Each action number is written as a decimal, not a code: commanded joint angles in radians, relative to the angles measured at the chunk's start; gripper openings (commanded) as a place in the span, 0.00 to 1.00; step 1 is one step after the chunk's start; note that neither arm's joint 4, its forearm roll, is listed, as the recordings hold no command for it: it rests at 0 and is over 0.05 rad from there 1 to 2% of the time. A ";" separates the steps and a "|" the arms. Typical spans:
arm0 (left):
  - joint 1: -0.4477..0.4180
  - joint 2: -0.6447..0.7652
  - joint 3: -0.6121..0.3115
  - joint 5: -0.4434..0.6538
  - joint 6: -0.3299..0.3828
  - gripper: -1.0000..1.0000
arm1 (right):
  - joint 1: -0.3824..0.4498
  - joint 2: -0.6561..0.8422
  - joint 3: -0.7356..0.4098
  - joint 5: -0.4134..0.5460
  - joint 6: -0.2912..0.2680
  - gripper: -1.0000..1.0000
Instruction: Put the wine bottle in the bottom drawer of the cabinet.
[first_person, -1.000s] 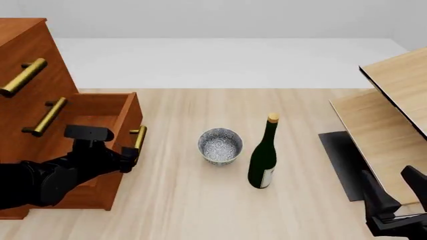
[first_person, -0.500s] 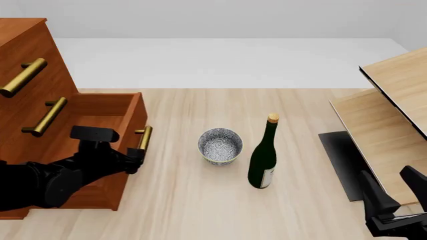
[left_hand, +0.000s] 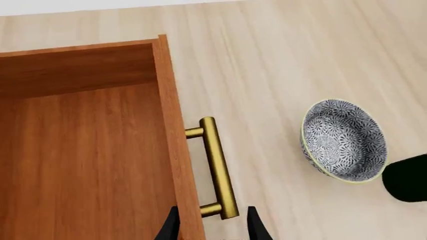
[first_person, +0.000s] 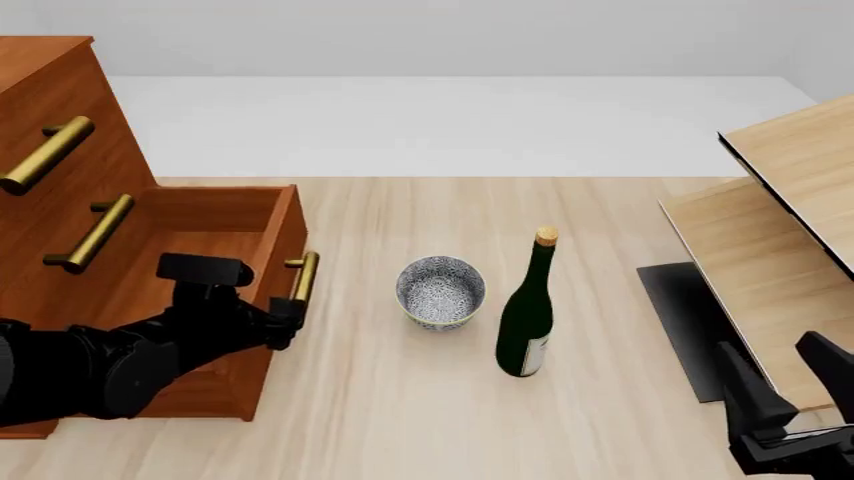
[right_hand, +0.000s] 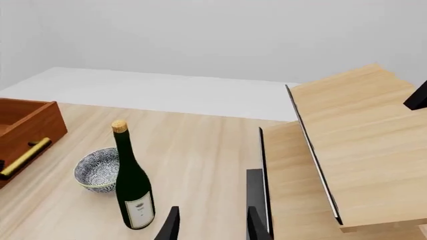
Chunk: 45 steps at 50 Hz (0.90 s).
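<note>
At cabinet (first_person: 54, 150), left gripper (first_person: 283, 322) pushing front panel from inside, opening bottom drawer (first_person: 200, 300); next: right gripper (first_person: 781, 400), open and empty, fetching wine bottle (first_person: 526, 320).

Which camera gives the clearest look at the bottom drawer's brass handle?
The left wrist view: the handle is in the middle of the picture. The front view shows it small and partly behind the gripper. The right wrist view catches it at the edge.

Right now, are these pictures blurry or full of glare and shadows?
Front view: sharp, even light, only a faint shadow under the bottle and bowl. Left wrist view: the handle shows a soft sheen, no glare. Right wrist view: crisp, flat lighting.
</note>
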<state>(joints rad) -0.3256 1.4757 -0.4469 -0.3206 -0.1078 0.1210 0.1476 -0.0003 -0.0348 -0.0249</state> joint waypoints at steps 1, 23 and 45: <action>-0.049 0.010 0.021 0.006 -0.032 1.00 | 0.004 0.021 0.000 -0.020 -0.001 1.00; -0.094 0.005 0.021 0.004 -0.044 1.00 | 0.011 -0.017 0.000 0.018 -0.002 1.00; -0.063 -0.251 0.000 0.192 0.025 1.00 | 0.019 0.007 0.000 0.002 -0.007 1.00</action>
<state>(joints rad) -0.3613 1.3321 -0.4268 -0.1981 -0.0514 0.1364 0.1453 -0.0003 -0.0261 -0.0296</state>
